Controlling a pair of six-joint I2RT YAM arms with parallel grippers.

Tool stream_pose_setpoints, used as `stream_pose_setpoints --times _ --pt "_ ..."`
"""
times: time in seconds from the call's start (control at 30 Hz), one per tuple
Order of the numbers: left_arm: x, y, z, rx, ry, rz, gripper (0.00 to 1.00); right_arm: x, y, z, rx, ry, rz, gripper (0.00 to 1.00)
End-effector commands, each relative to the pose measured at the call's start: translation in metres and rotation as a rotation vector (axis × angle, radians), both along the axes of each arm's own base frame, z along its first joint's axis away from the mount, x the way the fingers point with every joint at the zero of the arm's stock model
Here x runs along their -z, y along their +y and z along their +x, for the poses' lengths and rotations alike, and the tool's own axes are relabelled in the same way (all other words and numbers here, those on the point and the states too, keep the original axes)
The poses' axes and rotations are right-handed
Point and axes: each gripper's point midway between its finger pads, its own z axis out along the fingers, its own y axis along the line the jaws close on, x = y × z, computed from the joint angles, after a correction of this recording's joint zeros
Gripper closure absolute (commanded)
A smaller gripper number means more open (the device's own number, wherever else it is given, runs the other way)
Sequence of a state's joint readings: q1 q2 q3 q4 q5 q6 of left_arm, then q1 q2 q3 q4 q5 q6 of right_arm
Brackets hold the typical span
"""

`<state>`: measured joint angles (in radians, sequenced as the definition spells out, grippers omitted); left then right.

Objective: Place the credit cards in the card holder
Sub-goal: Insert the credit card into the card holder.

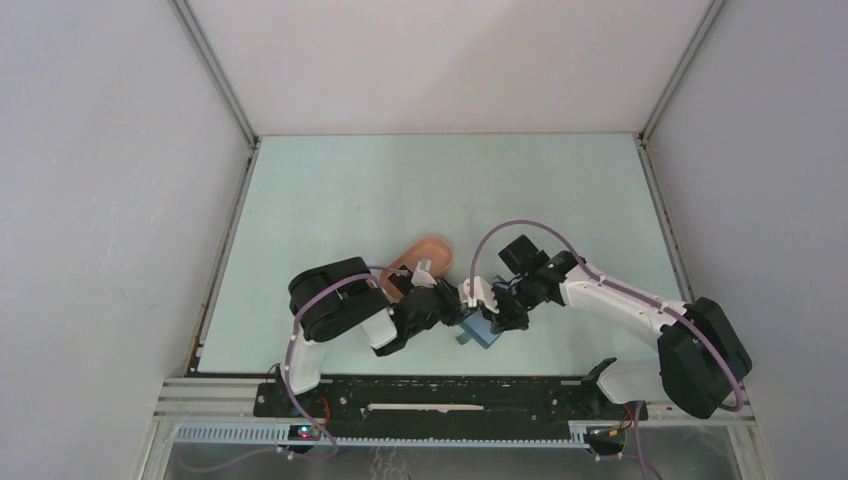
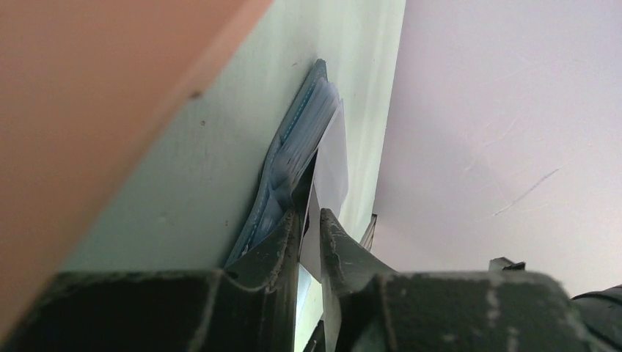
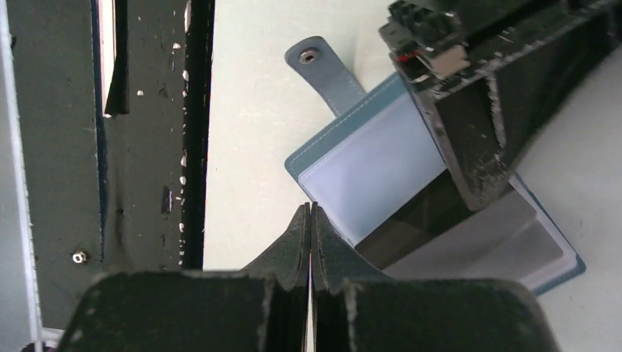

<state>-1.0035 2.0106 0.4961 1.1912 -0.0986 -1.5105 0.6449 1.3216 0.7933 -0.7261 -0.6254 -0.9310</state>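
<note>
The blue card holder (image 1: 481,333) lies open on the table between my two grippers, its clear sleeves up and its snap tab (image 3: 318,61) pointing to the front left. My left gripper (image 1: 458,308) is shut on a thin credit card (image 2: 328,172), held edge-on with its far end in among the holder's sleeves (image 2: 293,147). In the right wrist view that card (image 3: 419,218) looks dark, under the left gripper's finger (image 3: 469,125). My right gripper (image 3: 310,209) is shut, its tips at the near edge of the holder (image 3: 367,172). No tan-orange card shows.
The pink oval tray (image 1: 428,252) sits just behind the left gripper and fills the upper left of the left wrist view (image 2: 88,88). A black rail (image 1: 450,395) runs along the table's near edge. White walls enclose the table on three sides.
</note>
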Motion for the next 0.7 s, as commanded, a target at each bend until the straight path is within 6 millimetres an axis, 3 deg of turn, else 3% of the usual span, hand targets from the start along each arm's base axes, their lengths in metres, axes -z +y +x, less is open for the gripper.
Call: stream_pose_setpoints --times 0.0,0.3,0.67 --pt "0.036 0.012 -0.006 -0.003 0.111 0.077 0.8 0.004 0.018 0.007 -0.089 -0.129 0.039 1.0" --pt "0.037 0.011 -0.007 0.005 0.118 0.072 0.79 0.038 0.023 0.029 -0.023 -0.224 -0.112 1.0" --pt "0.039 0.013 -0.007 0.009 0.125 0.069 0.75 0.036 -0.003 0.072 0.167 -0.301 -0.198 1.0"
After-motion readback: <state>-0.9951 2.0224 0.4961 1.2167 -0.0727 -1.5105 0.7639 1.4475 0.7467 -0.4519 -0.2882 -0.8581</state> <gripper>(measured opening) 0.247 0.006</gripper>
